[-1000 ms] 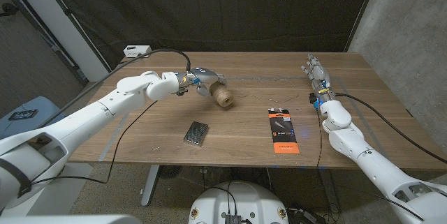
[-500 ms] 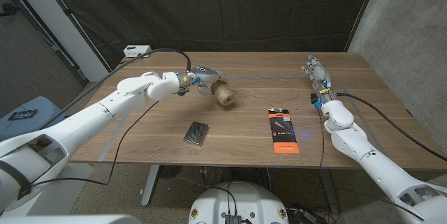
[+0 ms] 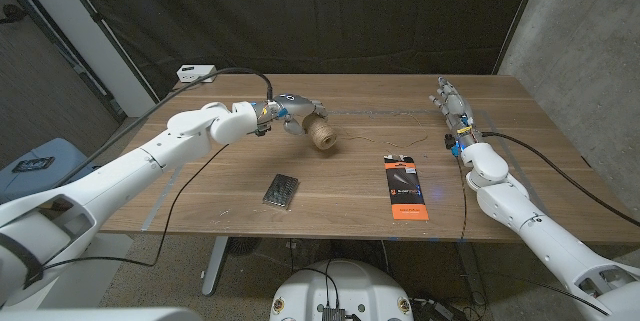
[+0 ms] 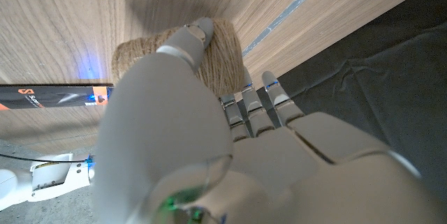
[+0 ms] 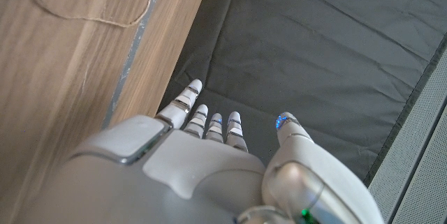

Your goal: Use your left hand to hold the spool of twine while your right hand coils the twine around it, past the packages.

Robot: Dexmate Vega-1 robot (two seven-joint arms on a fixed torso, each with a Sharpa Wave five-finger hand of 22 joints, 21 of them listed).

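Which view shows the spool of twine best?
Head view: the whole spool of twine shows, gripped by the left hand. In the left wrist view, that hand's thumb and palm hide much of it. The right wrist view has a loose strand.

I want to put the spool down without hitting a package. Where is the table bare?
Bare wood lies along the near edge left of the small silver package, and at the right between the orange-and-black package and the right hand. The middle is crowded: the left hand holds the spool of twine, and loose twine trails rightward.
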